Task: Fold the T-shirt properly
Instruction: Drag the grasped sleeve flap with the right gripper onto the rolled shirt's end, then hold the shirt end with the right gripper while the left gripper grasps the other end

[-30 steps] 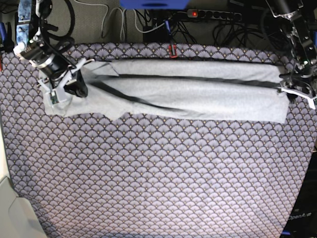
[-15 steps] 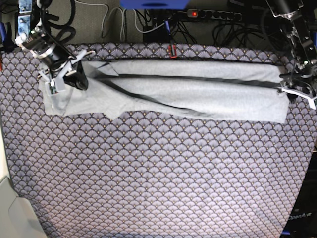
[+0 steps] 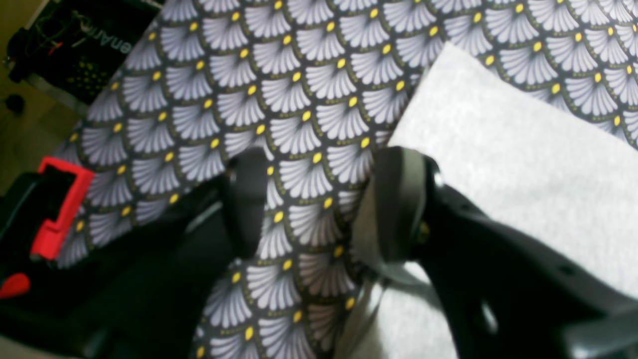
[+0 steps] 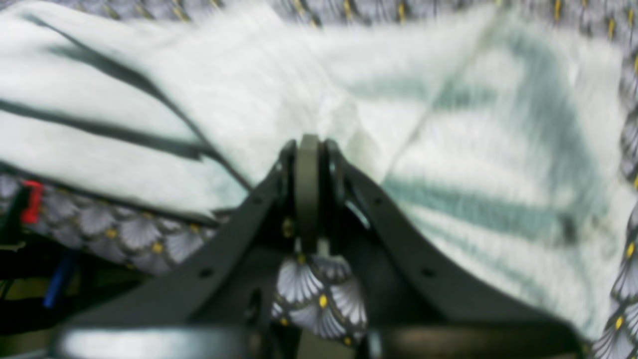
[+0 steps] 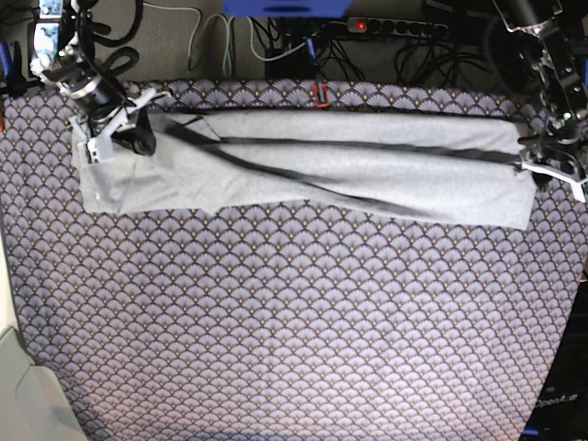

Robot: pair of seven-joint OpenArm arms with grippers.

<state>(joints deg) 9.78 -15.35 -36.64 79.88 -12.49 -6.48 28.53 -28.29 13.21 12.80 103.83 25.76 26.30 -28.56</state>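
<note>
The grey T-shirt (image 5: pixel 367 170) lies folded lengthwise as a long band across the far part of the table. My right gripper (image 5: pixel 138 138) is at its left end. In the right wrist view the gripper (image 4: pixel 309 144) is shut and seems to pinch a raised ridge of the shirt (image 4: pixel 448 124), though that view is blurred. My left gripper (image 5: pixel 535 171) is at the shirt's right end. In the left wrist view the gripper (image 3: pixel 321 199) is open. One finger (image 3: pixel 398 199) stands at the edge of the shirt (image 3: pixel 523 164) and the other is over bare tablecloth.
The fan-patterned tablecloth (image 5: pixel 294 322) covers the table. Cables and a power strip (image 5: pixel 386 28) lie behind the far edge, with a red clip (image 5: pixel 321 93) on that edge. A red part (image 3: pixel 57 209) shows beside the table's corner in the left wrist view.
My right gripper has moved towards the back left, and the shirt's diagonal fold line has followed it. The shirt's left end lies flatter. The left arm has not moved.
</note>
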